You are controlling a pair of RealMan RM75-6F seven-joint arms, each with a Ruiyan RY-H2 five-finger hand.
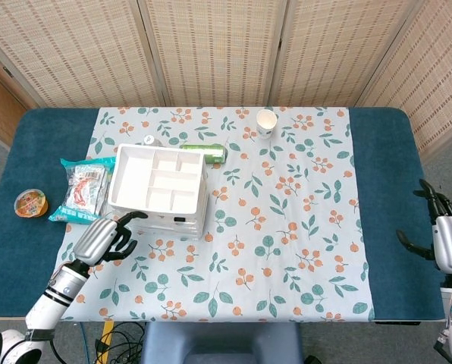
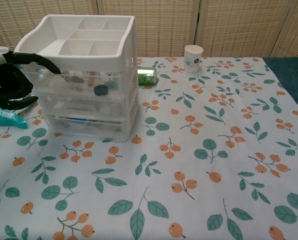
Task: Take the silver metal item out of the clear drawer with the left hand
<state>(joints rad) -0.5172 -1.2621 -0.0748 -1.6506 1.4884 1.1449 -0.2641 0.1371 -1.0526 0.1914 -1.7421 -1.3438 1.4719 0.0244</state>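
The left hand (image 2: 11, 80) is at the left front corner of the drawer unit (image 2: 84, 75), one finger stretched out against the top drawer (image 2: 84, 82) just under the white tray (image 2: 79, 40), the other fingers curled loosely below it; it grips nothing. In the head view the same hand (image 1: 105, 239) sits at the unit's near left corner, with its forearm running down to the table's front edge. The top drawer is clear and looks closed; through its front show several small things, among them a dark round piece (image 2: 100, 90) and, further left, a pale greyish one (image 2: 74, 78) that may be the silver item, though I cannot tell for sure. The right hand (image 1: 442, 235) is well apart, off the right edge of the table (image 1: 385, 227), fingers spread and empty. A green can (image 2: 146, 75) lies on its side behind the unit, and a paper cup (image 2: 193, 51) stands further back on the floral cloth (image 2: 199, 150). A teal snack bag (image 1: 82, 189) lies just left of the unit, with a small orange-lidded cup (image 1: 30, 203) beyond it on the blue surface.
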